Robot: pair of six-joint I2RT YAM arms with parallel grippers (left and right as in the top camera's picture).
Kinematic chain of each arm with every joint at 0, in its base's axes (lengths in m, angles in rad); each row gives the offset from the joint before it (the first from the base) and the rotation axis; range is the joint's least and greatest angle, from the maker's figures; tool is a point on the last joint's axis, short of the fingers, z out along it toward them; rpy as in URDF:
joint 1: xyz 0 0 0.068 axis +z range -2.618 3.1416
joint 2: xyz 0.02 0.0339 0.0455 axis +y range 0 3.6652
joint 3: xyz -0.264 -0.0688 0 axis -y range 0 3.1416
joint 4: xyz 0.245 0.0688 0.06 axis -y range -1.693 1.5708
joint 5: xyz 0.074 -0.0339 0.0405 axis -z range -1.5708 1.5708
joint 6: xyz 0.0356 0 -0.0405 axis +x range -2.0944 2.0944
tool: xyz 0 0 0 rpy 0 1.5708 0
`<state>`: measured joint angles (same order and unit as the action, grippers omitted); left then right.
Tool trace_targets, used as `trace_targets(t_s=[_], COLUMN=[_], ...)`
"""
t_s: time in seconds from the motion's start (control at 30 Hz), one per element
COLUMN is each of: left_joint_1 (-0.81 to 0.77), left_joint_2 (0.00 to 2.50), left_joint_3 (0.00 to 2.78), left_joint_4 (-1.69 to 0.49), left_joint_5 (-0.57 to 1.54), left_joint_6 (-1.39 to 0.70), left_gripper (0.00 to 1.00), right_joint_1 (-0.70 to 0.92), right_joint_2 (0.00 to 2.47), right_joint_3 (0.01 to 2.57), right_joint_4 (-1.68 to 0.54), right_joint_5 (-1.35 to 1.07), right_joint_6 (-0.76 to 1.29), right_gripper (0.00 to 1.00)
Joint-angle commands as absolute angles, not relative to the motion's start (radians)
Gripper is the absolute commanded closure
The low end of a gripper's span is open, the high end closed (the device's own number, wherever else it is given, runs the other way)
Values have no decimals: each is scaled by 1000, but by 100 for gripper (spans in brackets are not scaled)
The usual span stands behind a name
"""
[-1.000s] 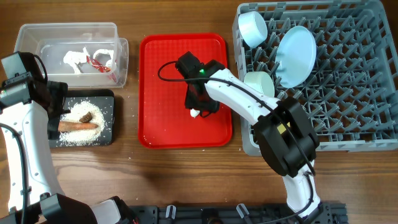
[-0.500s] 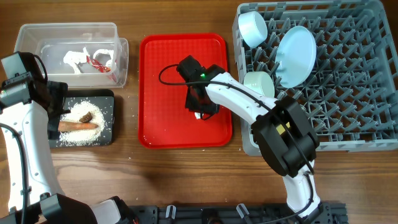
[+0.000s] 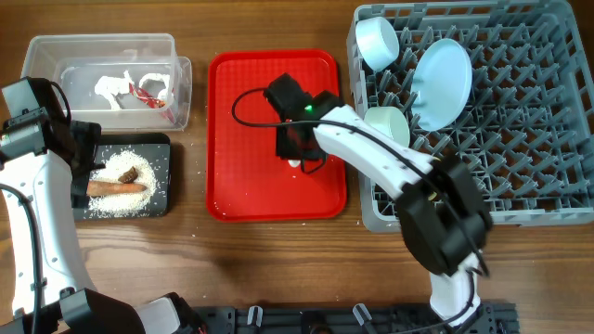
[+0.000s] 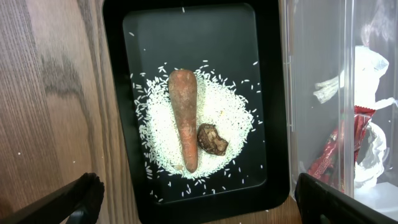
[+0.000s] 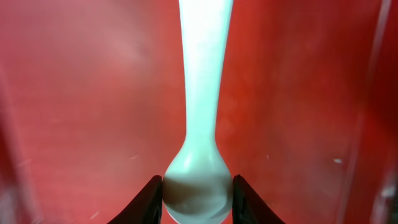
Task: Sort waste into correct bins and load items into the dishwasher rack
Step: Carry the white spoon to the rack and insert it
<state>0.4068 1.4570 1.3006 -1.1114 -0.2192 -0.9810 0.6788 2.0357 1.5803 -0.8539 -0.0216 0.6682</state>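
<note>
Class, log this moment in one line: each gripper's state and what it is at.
right gripper: shut on white spoon, over red tray | left gripper: open, above black tray

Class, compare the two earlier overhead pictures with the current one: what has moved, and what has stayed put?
The right arm's elbow swung a little to the right, and the right gripper nudged slightly toward the far edge of the red tray, fingers now clamped on the white spoon, which it has just grabbed. The left arm, tub, black tray, rack and its dishes stayed as they were.
</note>
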Motion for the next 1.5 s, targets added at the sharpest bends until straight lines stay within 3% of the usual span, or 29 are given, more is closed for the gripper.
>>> trace_targets(t_s=[0.0, 0.13, 0.43, 0.6, 0.73, 0.9, 1.13, 1.47], left_joint_1=[410, 410, 410, 410, 410, 410, 410, 410], left_joint_2=[1460, 1460, 1460, 1460, 1460, 1460, 1460, 1460], left_joint_3=[1305, 1305, 1305, 1305, 1305, 1305, 1305, 1305], left_joint_4=[-1112, -1112, -1112, -1112, -1112, -1112, -1112, -1112], left_joint_5=[-229, -229, -229, -228, -229, -229, -228, -229], left_joint_6=[-972, -972, -972, -972, -972, -972, -972, -972], left_gripper=[0, 0, 0, 0, 0, 0, 0, 0], right_joint_1=[670, 606, 196, 100, 6, -28, -28, -28], right_joint_2=[1884, 1779, 1637, 1557, 1522, 1537, 1554, 1554], right_joint_3=[1611, 1611, 1611, 1611, 1609, 1528, 1370, 1331], right_joint_4=[-865, -928, -1154, -1194, -1254, -1259, -1151, -1133], right_joint_5=[41, 114, 120, 124, 125, 150, 131, 119], right_joint_6=[577, 579, 638, 636, 852, 1170, 1233, 1233], right_gripper=[91, 91, 96, 96, 96, 96, 96, 84])
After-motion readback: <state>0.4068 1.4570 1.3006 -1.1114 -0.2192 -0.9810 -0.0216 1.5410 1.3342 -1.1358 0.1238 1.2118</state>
